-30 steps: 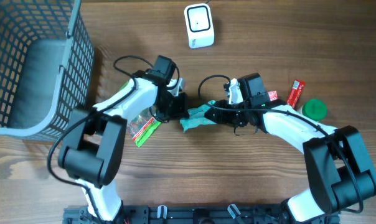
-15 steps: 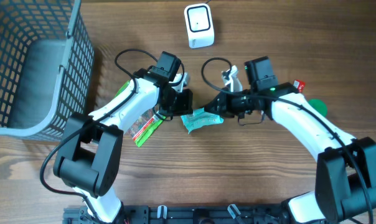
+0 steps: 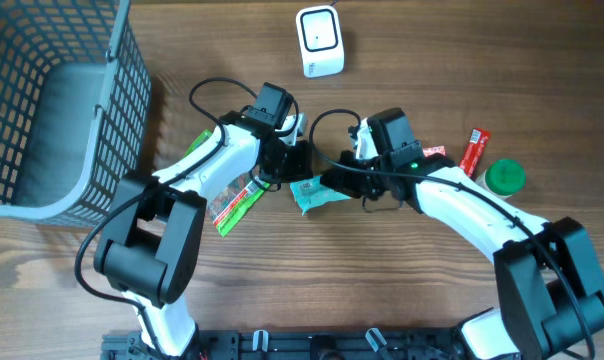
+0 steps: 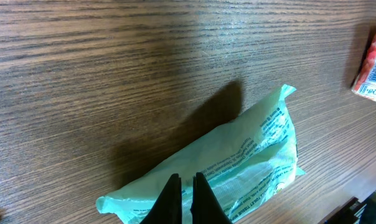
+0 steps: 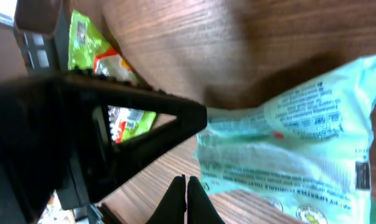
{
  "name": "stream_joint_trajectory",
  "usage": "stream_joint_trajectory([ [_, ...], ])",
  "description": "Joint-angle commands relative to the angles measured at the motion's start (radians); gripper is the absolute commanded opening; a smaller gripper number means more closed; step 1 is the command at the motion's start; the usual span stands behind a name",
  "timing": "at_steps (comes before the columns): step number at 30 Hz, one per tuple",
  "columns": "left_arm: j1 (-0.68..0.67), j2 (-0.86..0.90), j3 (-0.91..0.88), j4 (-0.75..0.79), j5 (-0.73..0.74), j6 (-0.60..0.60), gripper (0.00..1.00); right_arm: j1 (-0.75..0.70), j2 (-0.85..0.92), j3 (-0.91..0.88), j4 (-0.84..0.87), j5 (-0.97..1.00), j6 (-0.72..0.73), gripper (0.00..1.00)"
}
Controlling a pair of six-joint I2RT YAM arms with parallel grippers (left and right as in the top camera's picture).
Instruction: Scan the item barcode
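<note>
Fine print on the mint-green packet, white label on the red packet, nothing legible

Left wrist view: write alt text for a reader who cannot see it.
The left tool pinches a mint-green packet by its edge, above a wooden table where its shadow falls. A red-and-white wrapper shows at the right edge.

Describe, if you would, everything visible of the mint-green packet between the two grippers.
The mint-green packet is a soft, glossy plastic pouch with crimped ends, fine dark print and a small dark patch near one end. It is slanted over the table, its offset shadow suggesting it is slightly raised. The left gripper is shut on one sealed end; the right gripper, also shut, is at its long edge, but whether it pinches the film is unclear.
</note>
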Motion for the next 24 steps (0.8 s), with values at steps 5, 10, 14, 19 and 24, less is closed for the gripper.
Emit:
stream_joint_trajectory([
  [5, -0.021, 0.037, 0.006, 0.003, -0.008, -0.002, 0.04, 0.076, 0.117, -0.008, 0.013, 0.056, 0.031, 0.04],
  [10, -0.037, 0.037, -0.017, 0.027, -0.068, -0.003, 0.04, 0.112, 0.141, -0.008, -0.061, 0.141, 0.06, 0.04],
  [14, -0.037, 0.055, -0.031, 0.053, -0.077, -0.009, 0.04, 0.112, 0.141, -0.041, -0.122, 0.153, 0.078, 0.04],
  [19, -0.026, 0.079, -0.053, 0.13, -0.103, -0.043, 0.04, 0.105, 0.141, -0.115, -0.051, 0.136, 0.157, 0.04],
  [24, 0.105, -0.048, 0.089, -0.026, -0.017, -0.046, 0.04, 0.105, 0.141, -0.114, 0.003, 0.057, 0.001, 0.04],
])
